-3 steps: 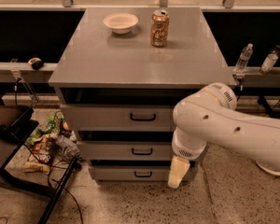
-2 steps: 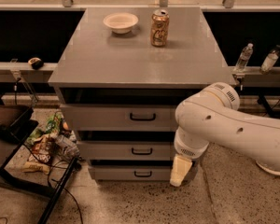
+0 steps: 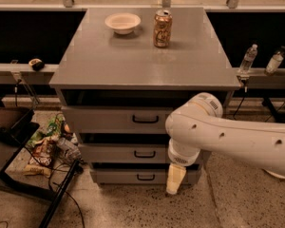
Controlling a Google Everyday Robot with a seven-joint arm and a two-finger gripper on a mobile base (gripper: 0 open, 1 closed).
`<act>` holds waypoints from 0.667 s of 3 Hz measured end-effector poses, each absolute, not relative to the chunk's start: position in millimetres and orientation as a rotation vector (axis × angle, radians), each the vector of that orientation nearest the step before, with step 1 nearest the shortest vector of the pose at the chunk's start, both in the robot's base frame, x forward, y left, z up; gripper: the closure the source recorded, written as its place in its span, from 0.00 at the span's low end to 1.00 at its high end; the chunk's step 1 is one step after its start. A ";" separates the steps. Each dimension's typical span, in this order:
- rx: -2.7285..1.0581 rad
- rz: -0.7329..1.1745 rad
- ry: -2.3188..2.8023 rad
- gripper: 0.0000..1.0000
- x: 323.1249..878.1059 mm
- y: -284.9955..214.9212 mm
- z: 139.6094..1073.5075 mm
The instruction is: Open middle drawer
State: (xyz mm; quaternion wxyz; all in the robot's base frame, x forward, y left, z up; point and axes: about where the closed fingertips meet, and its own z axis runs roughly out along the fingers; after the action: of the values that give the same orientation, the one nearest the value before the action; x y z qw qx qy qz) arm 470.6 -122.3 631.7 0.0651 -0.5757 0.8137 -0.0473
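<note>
The middle drawer (image 3: 114, 152) is a low grey front with a small black loop handle (image 3: 145, 154), set between the taller top drawer (image 3: 109, 119) and the lowest drawer (image 3: 128, 176). It looks closed, flush with the others. My gripper (image 3: 175, 179) hangs from the white arm (image 3: 228, 137) in front of the cabinet's lower right, level with the lowest drawer and right of the middle handle. It touches nothing that I can see.
On the grey cabinet top (image 3: 142, 65) stand a white bowl (image 3: 122, 22) and a soda can (image 3: 162, 28). Snack bags and cables (image 3: 47, 146) lie on the floor at the left. Two bottles (image 3: 247, 60) stand on the ledge at right.
The arm and gripper have shifted very slightly to the left. The drawers have not moved.
</note>
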 end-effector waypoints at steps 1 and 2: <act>-1.801 -0.103 2.448 0.00 485.2 -127.2 551.1; -1.843 -0.085 2.378 0.00 507.0 -130.8 507.8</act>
State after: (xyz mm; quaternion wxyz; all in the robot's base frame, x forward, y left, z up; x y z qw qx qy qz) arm 507.0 -130.8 507.8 0.0661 -0.6110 0.7884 -0.0282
